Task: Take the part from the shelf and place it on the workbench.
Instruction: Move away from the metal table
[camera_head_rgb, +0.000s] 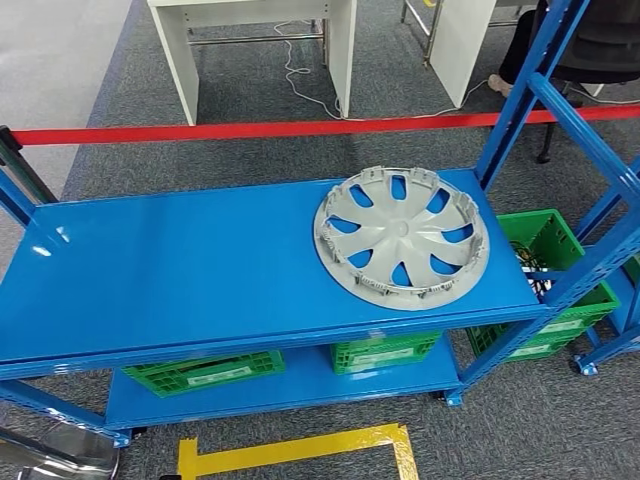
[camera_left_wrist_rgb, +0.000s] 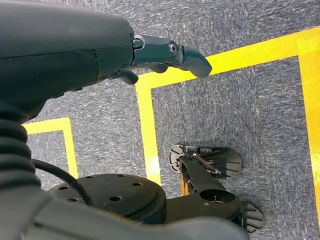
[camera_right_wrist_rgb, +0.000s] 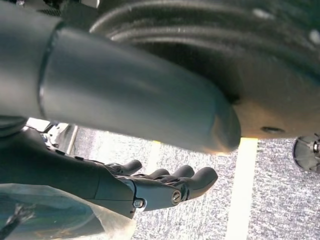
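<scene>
- Hubcap (camera_head_rgb: 401, 238), grey and spoked, lay flat at the right end of the blue shelf (camera_head_rgb: 166, 270), far from both hands.
- Left hand (camera_left_wrist_rgb: 166, 55) hung over grey carpet and yellow floor tape (camera_left_wrist_rgb: 146, 125), fingers loosely extended, holding nothing.
- Right hand (camera_right_wrist_rgb: 166, 187) hung likewise, fingers slightly apart and gently curved, holding nothing.
- Green crates (camera_head_rgb: 558, 300) sat beneath the shelf.

My left hand (camera_left_wrist_rgb: 113, 50) and right hand (camera_right_wrist_rgb: 151, 187) have dark grey casings, slim dark fingers, and silver screws.
</scene>
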